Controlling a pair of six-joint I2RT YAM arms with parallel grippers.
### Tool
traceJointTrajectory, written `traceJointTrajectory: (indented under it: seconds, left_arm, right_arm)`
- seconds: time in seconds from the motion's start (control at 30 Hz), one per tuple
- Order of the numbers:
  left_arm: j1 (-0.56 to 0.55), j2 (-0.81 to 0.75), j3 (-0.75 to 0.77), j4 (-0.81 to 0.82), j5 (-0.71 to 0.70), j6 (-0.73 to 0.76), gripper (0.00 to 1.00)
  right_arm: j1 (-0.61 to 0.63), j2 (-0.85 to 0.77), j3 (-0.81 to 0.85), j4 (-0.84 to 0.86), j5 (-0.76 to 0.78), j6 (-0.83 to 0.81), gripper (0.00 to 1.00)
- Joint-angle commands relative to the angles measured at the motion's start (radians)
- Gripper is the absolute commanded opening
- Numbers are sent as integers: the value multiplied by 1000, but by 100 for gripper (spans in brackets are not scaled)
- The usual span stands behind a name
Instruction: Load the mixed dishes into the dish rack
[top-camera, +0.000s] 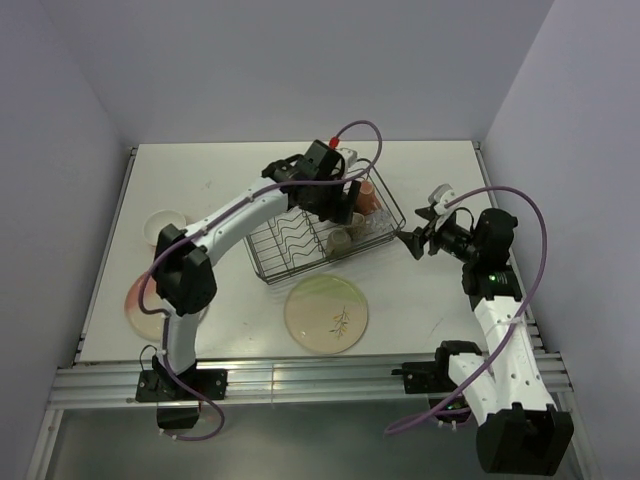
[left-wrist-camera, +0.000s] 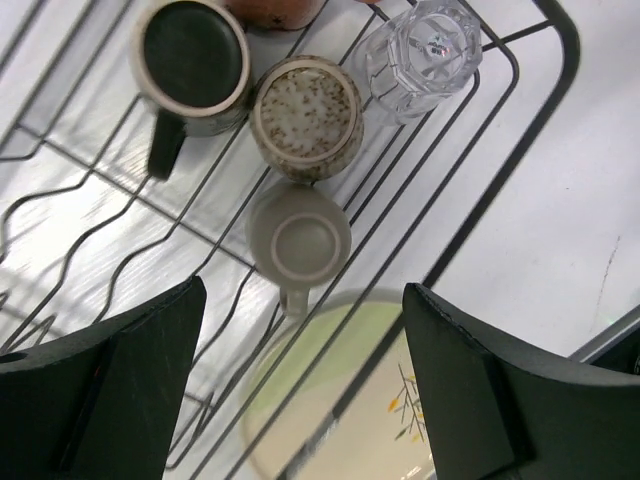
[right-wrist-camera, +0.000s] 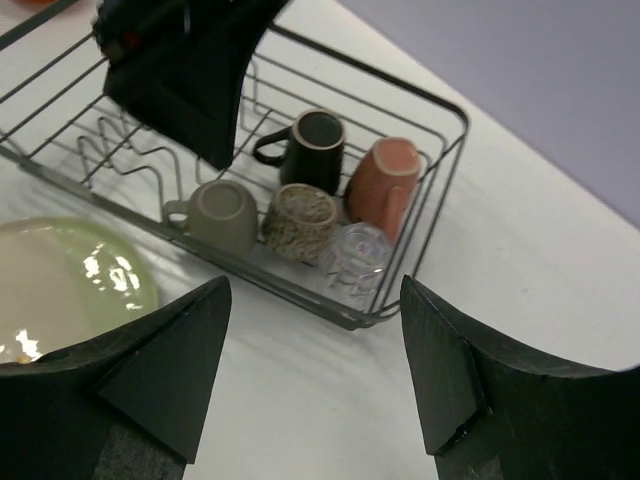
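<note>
The dish rack (top-camera: 290, 238) stands mid-table and holds a dark mug (left-wrist-camera: 192, 62), a speckled brown mug (left-wrist-camera: 305, 115), an upturned olive mug (left-wrist-camera: 298, 240), a clear glass (left-wrist-camera: 420, 50) and a pink mug (right-wrist-camera: 385, 185) at its right end. My left gripper (left-wrist-camera: 305, 360) hangs open over the olive mug, holding nothing. To the right of the rack, my right gripper (right-wrist-camera: 315, 350) is open and empty above the bare table. The green-tinted plate (top-camera: 326, 314) lies flat in front of the rack. At the left edge are the pink-tinted plate (top-camera: 140, 300) and the small bowl (top-camera: 165, 225).
The rack's wavy plate dividers (right-wrist-camera: 120, 150) on its left half hold nothing. My left arm (top-camera: 235, 215) reaches diagonally over the table's left side and partly covers the pink-tinted plate. Walls close in the table on three sides.
</note>
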Motion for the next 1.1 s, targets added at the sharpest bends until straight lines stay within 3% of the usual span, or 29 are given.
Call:
traceJointTrajectory:
  seconds: [0.0, 0.27, 0.3, 0.47, 0.63, 0.8, 0.9, 1.07]
  left_arm:
    - [1, -141, -44, 8, -66, -22, 86]
    - [76, -569, -396, 168, -165, -118, 93]
    - [94, -614, -493, 218, -156, -153, 99]
    - [220, -945, -791, 344, -119, -308, 99]
    - [242, -1225, -1085, 497, -96, -399, 99]
    - [240, -1344, -1233, 542, -24, -468, 96]
    - [239, -1357, -1251, 507, 28, -476, 94]
    - [234, -1340, -1250, 455, 94, -450, 92]
  right_arm:
    - [-5, 36, 92, -149, -116, -62, 76]
    - [79, 143, 150, -385, -205, -87, 71]
    - [94, 146, 141, -400, -184, -85, 70]
    - [274, 135, 29, -373, -107, -9, 68]
    - [378, 157, -22, -334, 25, 34, 63]
    - [520, 258, 6, -365, 169, 7, 63]
    - [622, 417, 72, -452, 211, -84, 63]
    - [696, 445, 93, -439, 217, -200, 63]
